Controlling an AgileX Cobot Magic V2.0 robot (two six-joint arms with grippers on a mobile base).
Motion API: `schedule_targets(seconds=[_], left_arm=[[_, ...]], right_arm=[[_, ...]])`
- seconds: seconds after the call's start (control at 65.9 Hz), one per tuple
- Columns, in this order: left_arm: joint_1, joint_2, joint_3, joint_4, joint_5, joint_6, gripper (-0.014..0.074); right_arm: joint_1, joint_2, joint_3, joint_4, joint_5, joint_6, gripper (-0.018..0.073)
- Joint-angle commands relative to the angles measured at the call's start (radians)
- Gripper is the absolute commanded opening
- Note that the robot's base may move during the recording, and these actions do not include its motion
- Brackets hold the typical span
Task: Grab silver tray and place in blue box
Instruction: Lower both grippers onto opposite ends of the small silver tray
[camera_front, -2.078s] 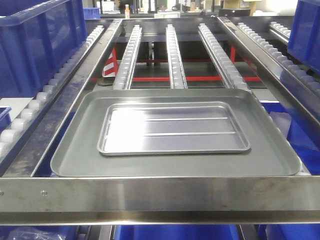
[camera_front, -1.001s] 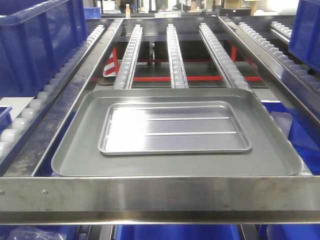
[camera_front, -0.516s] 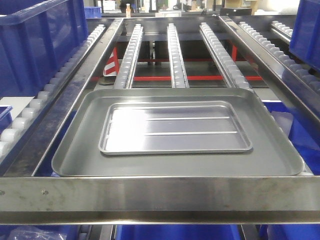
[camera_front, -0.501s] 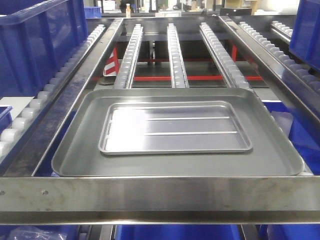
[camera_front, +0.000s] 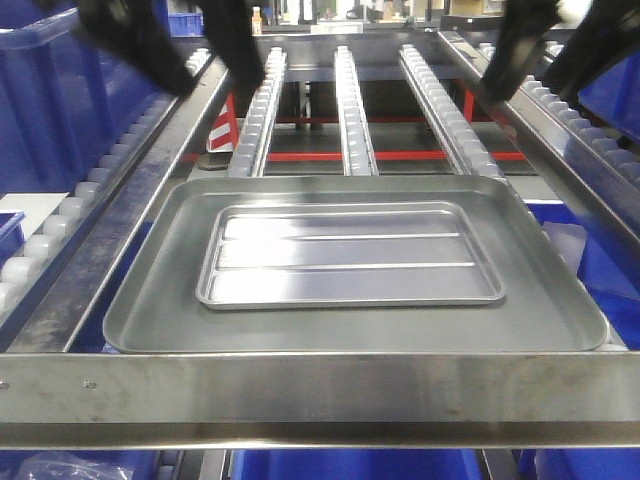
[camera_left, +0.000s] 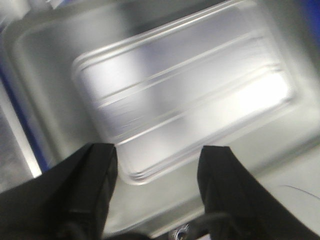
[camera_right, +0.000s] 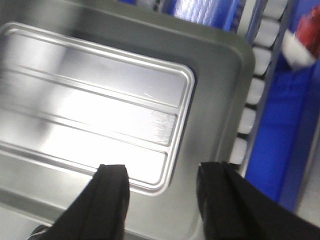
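**Silver tray** (camera_front: 350, 262). Small, rectangular, mirror-bright; rounded corners, low raised rim, two long parallel ridges along its bed. Lies flat inside the grey tray (camera_front: 150, 305), roughly centred, with bare grey bed showing on all four sides. Not yet lifted.

**Step in hand (judged):** approach for the pick.
- The only purchase is the low rim, so one finger should go inside the rim and one outside, at a short end or a corner.
- The outer finger must reach the grey bed just beside the rim without catching the grey tray's own wall.
- The polished metal probably slips, so a square, firm pinch and a level lift are advisable.

**Left end effector** (camera_left: 157, 150). Fingers apart, holding nothing. Hangs above one end of the silver tray, clear of it. Its wrist view is blurred.

**Right end effector** (camera_right: 162, 167). Fingers apart, holding nothing. Hangs above the other end, near a rounded corner, not touching.

**Grey tray.** Much larger, dull matte. Rests on the roller rack (camera_front: 345, 110), against the front steel bar (camera_front: 320, 395).

**Blue box** (camera_front: 70, 130). Deep crate at the left of the rack, well apart from the silver tray.
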Motion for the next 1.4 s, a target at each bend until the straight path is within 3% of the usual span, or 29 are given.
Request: schedule_targets(seconds=[0.0, 0.046, 0.379, 0.546, 1.38], left_arm=[[-0.002, 0.039, -0.087, 0.124, 0.051, -0.193, 0.0283], [-0.002, 0.078, -0.118, 0.137, 0.073, -0.247, 0.0283], [-0.002, 0.258, -0.224, 0.11, 0.074, -0.272, 0.0283], [0.0, 0.3, -0.224, 0.112, 0.07, -0.348, 0.0283], [0.035, 0.402, -0.224, 0.103, 0.056, -0.35, 0.0281]], right_arm=[[-0.015, 0.036, -0.075, -0.006, -0.012, 0.033, 0.0427], [-0.015, 0.07, -0.094, -0.006, -0.001, 0.039, 0.0427], [-0.056, 0.23, -0.167, 0.002, 0.017, 0.073, 0.0427], [-0.068, 0.263, -0.17, 0.002, -0.005, 0.073, 0.0427], [-0.063, 0.413, -0.17, 0.005, -0.101, 0.073, 0.0409]])
